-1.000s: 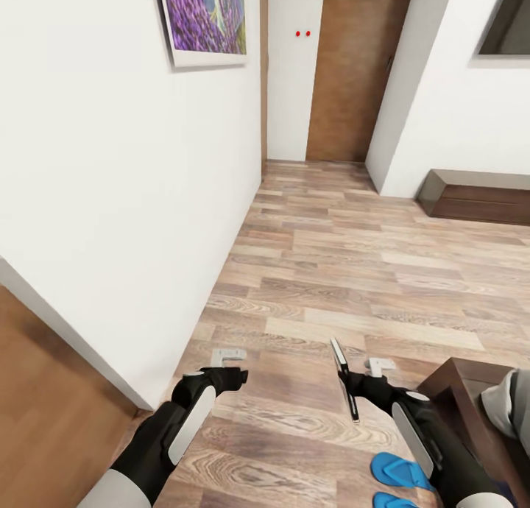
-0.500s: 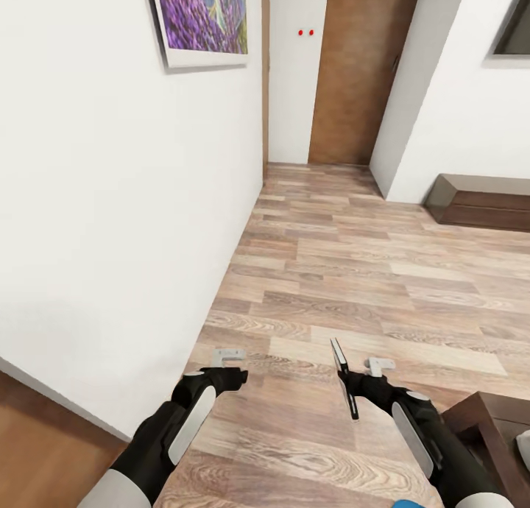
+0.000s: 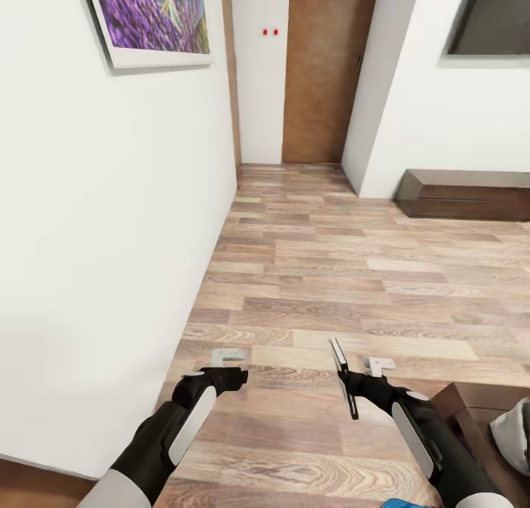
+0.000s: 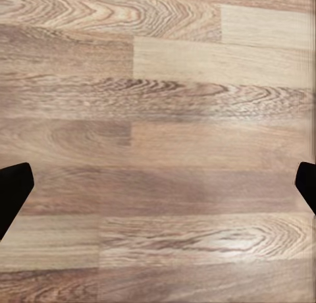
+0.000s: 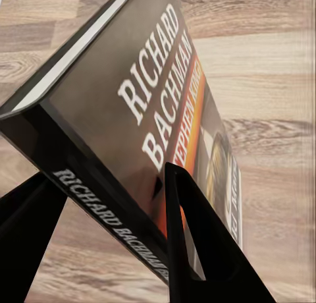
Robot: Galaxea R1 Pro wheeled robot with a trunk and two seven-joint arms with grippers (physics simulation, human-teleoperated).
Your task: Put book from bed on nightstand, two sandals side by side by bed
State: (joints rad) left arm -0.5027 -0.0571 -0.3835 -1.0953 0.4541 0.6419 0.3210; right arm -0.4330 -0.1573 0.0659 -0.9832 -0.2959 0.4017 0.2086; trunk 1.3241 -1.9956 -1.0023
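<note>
The book [image 3: 344,379] stands on edge above the plank floor, with my right gripper [image 3: 361,372] shut on it. Close up, the glossy dark book [image 5: 151,118] with white and orange lettering sits between the black fingers [image 5: 197,250]. My left gripper [image 3: 228,367] hangs open over bare floor, its fingertips [image 4: 13,191] far apart with nothing between them. A dark-brown corner of the bed [image 3: 471,408] with grey bedding shows at the lower right. A sliver of one blue sandal [image 3: 401,503] peeks in at the bottom edge beside it.
A white wall [image 3: 110,235] with a purple picture [image 3: 151,18] runs close along my left. Open plank floor leads ahead to a brown door [image 3: 320,66]. A low brown bench [image 3: 464,193] stands against the right wall under a dark TV screen.
The whole picture has shifted, so the camera has moved. The bed corner and a bit of sandal are back in view at the lower right. Both arms hold the same pose, book still gripped.
</note>
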